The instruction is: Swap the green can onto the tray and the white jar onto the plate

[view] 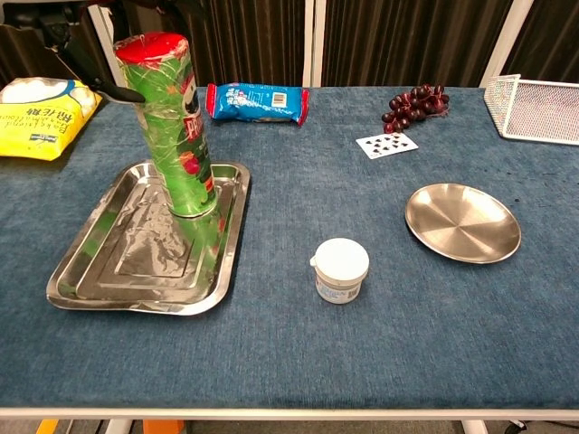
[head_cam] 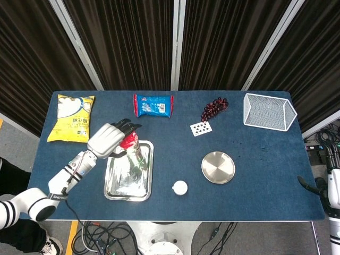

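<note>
Over the tray the left hand had its fingers open round the can, apparently just set down. Jar sat on the table beside the empty plate, untouched.

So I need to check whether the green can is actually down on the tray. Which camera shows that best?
The chest view: the green can shows side-on, upright, its base at the tray floor. The head view looks down on its red top, with the left hand covering part of it, so contact is hard to judge there.
</note>
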You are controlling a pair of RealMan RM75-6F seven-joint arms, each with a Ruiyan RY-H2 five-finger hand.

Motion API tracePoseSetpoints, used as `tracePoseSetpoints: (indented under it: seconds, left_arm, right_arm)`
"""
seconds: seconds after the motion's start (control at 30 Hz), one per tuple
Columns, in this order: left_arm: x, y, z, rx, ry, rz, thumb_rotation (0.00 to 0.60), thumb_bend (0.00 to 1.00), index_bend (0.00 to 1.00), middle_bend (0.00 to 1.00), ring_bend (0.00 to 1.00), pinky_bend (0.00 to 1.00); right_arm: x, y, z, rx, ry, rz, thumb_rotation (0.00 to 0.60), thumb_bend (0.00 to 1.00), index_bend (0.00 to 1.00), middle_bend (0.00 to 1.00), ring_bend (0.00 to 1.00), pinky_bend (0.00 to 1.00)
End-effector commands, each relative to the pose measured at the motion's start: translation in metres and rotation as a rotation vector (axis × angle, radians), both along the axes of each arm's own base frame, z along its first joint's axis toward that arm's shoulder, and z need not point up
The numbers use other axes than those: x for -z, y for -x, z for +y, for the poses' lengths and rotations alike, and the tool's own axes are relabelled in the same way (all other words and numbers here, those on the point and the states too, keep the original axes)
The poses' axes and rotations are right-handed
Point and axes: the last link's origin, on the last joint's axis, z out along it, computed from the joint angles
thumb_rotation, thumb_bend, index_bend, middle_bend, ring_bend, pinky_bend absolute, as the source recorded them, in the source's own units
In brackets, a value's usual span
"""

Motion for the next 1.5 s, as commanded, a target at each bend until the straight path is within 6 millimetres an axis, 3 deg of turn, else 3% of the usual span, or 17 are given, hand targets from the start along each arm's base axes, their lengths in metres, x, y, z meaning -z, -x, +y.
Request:
tracePoseSetpoints:
  seconds: [0.03, 0.23, 0.4, 0.63, 0.83, 1.17, 1.5]
  left_arm:
    - [-0.01, 0.001, -0.003, -0.002, -0.028, 0.004, 0.6, 0.17, 0.07, 0.14, 0.08, 0.41]
    - [-0.036, 0.019, -0.017, -0.062, -0.103, -0.015, 0.6, 0.17, 0.07, 0.14, 0.08, 0.41]
    - [-0.054, 0.062, -0.043, -0.186, -0.22, -0.02, 0.6, 0.17, 0.07, 0.14, 0.08, 0.41]
    - [-0.056, 0.129, -0.086, -0.355, -0.306, -0.012, 0.6, 0.17, 0.07, 0.14, 0.08, 0.39]
    - [-0.052, 0.16, -0.109, -0.424, -0.347, -0.021, 0.6, 0.17, 0.08, 0.15, 0.08, 0.38]
    - [-0.045, 0.183, -0.127, -0.479, -0.357, -0.032, 0.6, 0.17, 0.09, 0.15, 0.08, 0.38]
    - [-0.044, 0.189, -0.133, -0.491, -0.359, -0.044, 0.6, 0.17, 0.09, 0.15, 0.08, 0.38]
  right_arm:
    - [0.0, -0.001, 0.0, -0.006, -0.003, 0.003, 0.6, 0.08, 0.0, 0.0, 0.0, 0.03]
    - [0.002, -0.01, -0.001, -0.044, -0.021, 0.017, 0.6, 0.07, 0.0, 0.01, 0.0, 0.03]
    - [0.025, -0.031, -0.009, -0.11, -0.145, 0.077, 0.6, 0.07, 0.0, 0.02, 0.0, 0.03]
    - [0.073, -0.088, -0.029, -0.274, -0.35, 0.178, 0.6, 0.07, 0.0, 0.05, 0.0, 0.06]
    - [0.12, -0.139, -0.035, -0.407, -0.54, 0.251, 0.6, 0.07, 0.0, 0.09, 0.0, 0.13]
    - [0.192, -0.193, -0.046, -0.508, -0.742, 0.348, 0.6, 0.07, 0.0, 0.14, 0.05, 0.19]
    - [0.237, -0.208, -0.049, -0.488, -0.809, 0.406, 0.6, 0.08, 0.0, 0.18, 0.12, 0.26]
